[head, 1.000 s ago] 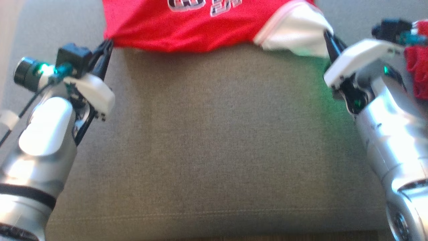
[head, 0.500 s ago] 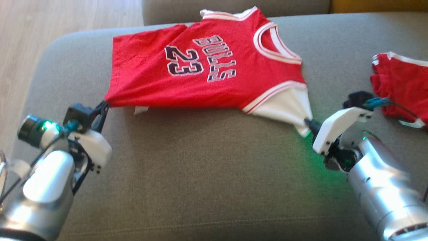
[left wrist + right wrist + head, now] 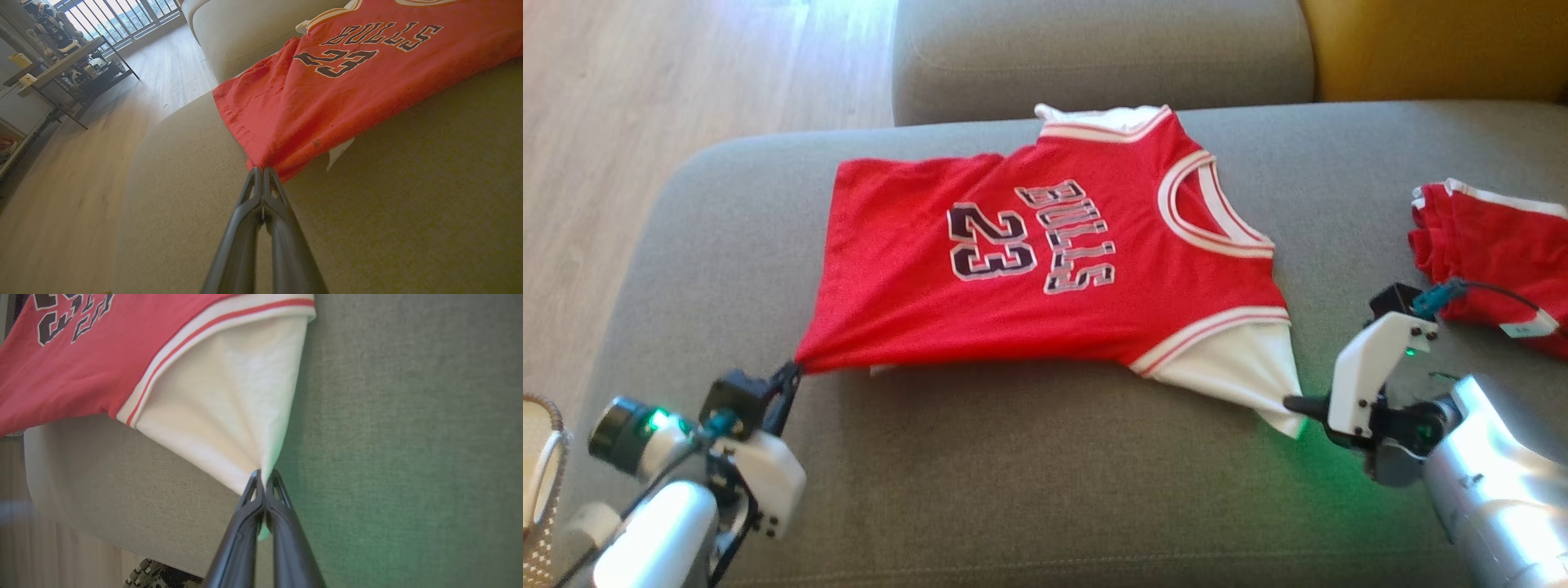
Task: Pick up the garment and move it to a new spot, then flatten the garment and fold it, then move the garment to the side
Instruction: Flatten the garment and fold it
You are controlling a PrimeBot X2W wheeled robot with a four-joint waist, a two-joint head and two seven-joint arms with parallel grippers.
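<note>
head view: my left pincer (image 3: 788, 374) is clamped on the red hem corner of the jersey (image 3: 1045, 269). my right pincer (image 3: 1294, 402) is clamped on the tip of its white sleeve. the jersey lies print up on the sofa (image 3: 1029, 482), pulled taut between the two pincers and spreading away beyond them. a red cloth (image 3: 1494, 245) lies past the right pincer on its outer side, apart from the jersey.

left wrist view: the left pincer (image 3: 262, 173) has its fingers pressed together with the hem bunched at the tips. the jersey (image 3: 347, 81) fans out ahead and to the right, and the floor (image 3: 81, 163) is off to the left.

right wrist view: the right pincer (image 3: 264, 477) grips white sleeve cloth gathered into pleats. the jersey (image 3: 171, 375) widens ahead and to the left of the tips.
</note>
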